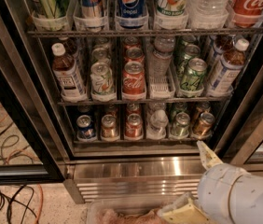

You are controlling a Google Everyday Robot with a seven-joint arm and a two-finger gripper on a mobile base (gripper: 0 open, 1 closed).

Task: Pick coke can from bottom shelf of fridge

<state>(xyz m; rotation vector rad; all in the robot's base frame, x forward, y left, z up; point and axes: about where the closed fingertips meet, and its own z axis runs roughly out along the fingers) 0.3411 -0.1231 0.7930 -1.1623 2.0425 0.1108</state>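
The coke can (133,125) is a small red can standing in the middle lane of the bottom shelf (141,142) of the fridge (24,101). A blue-and-silver can (85,127) and a gold-brown can (108,126) stand to its left. A clear bottle (157,123) stands to its right. My gripper (193,183) is at the lower right, outside the fridge and below the shelf, in front of the steel base. It is open and empty. One cream finger (207,155) points up toward the shelf's right end; the other (178,212) lies low.
Another red cola can (134,80) stands on the middle wire tier among green cans and tea bottles. The ribbed steel base (131,183) lies under the shelf. Cables (10,202) lie on the floor at left. A clear plastic tub (122,213) sits at the bottom edge.
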